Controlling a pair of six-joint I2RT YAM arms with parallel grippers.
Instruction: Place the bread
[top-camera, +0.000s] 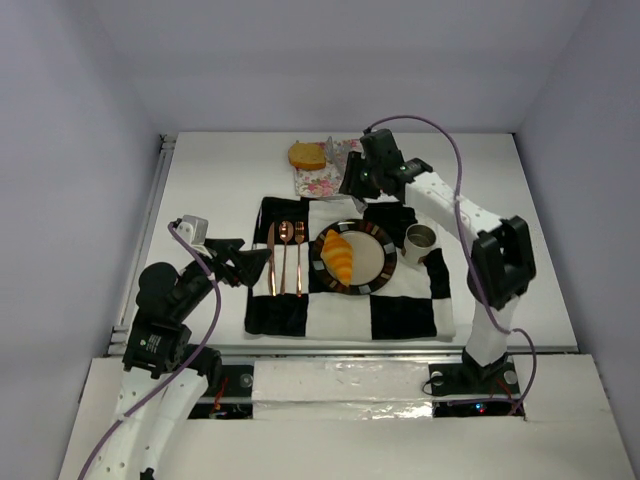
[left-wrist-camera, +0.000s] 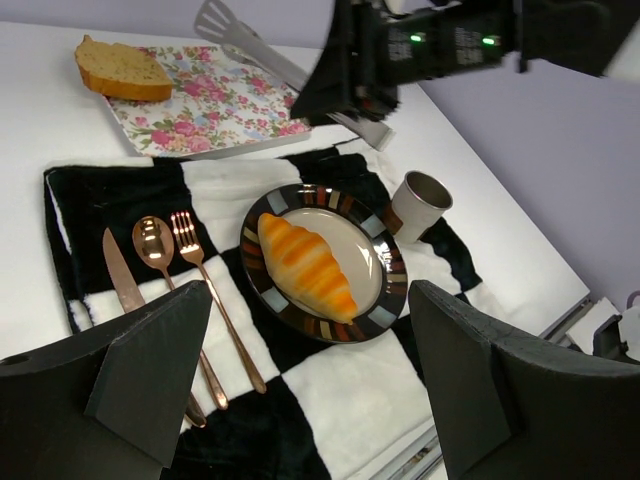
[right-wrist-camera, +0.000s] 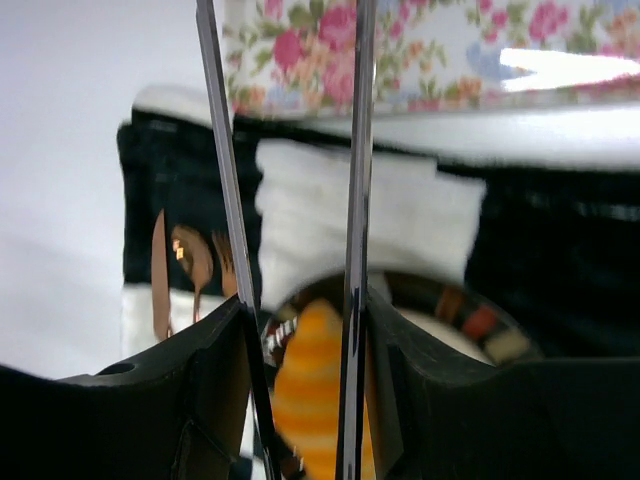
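A slice of brown bread lies on a floral tray at the back; it also shows in the left wrist view. My right gripper hovers over the tray's right end, shut on metal tongs whose tips point toward the bread. In the right wrist view the tongs' two arms run up between my fingers. A croissant lies on a striped plate. My left gripper is open and empty at the checkered cloth's left edge.
A black-and-white checkered cloth holds the plate, a copper knife, spoon and fork, and a grey cup to the plate's right. Walls enclose the white table on three sides.
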